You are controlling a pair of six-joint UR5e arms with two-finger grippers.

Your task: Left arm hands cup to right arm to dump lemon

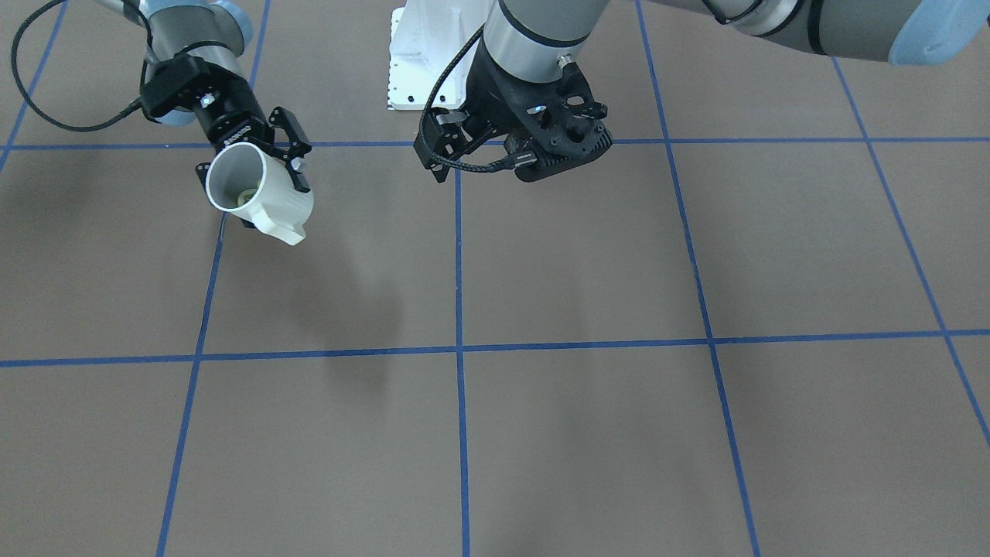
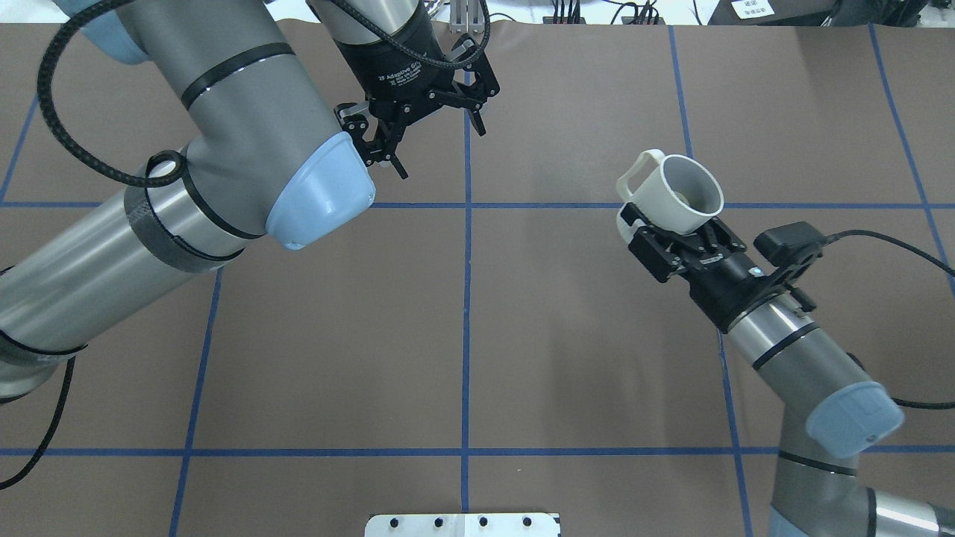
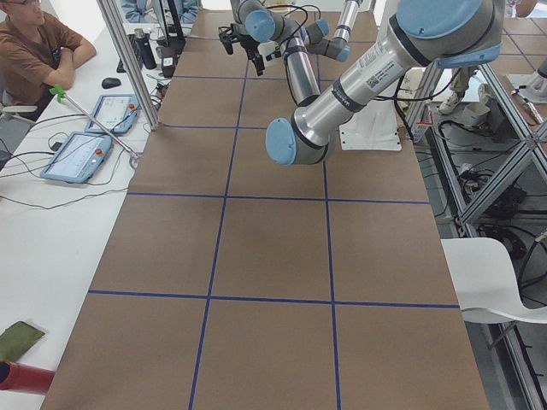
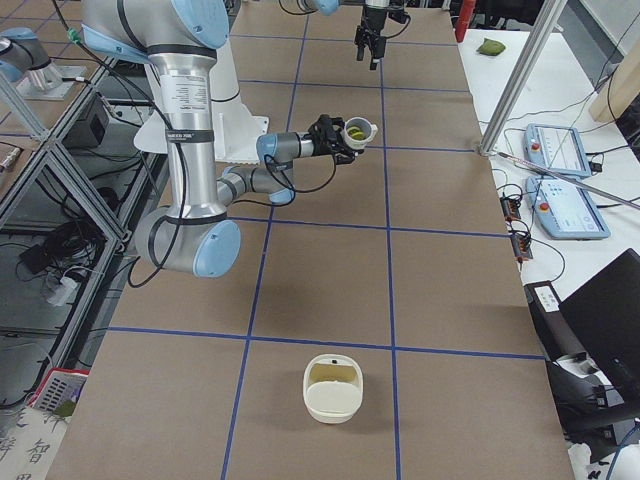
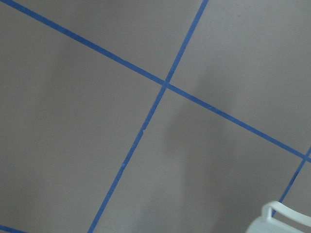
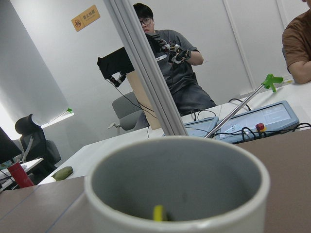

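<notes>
A brown counter (image 2: 336, 335) marked into squares by blue tape was seen across every view. The thick left arm (image 2: 224, 134) was stretched over it towards the far edge, and the slimmer right arm (image 2: 806, 350) was raised on the opposite side. A white container (image 4: 332, 395) was set on the counter at the right-hand end, well apart from both arms. The left tool (image 2: 445, 154) was held above a tape line with its fingers spread wide and nothing between them. The right tool (image 2: 675, 235) was closed around the lower body of the cup (image 2: 675, 195), which was carried clear of the counter. The cup was tilted, its mouth turned up and away from the robot and its handle towards the left arm. The lemon (image 1: 246, 196) was lodged inside the cup, low against the inner wall near the rim.
</notes>
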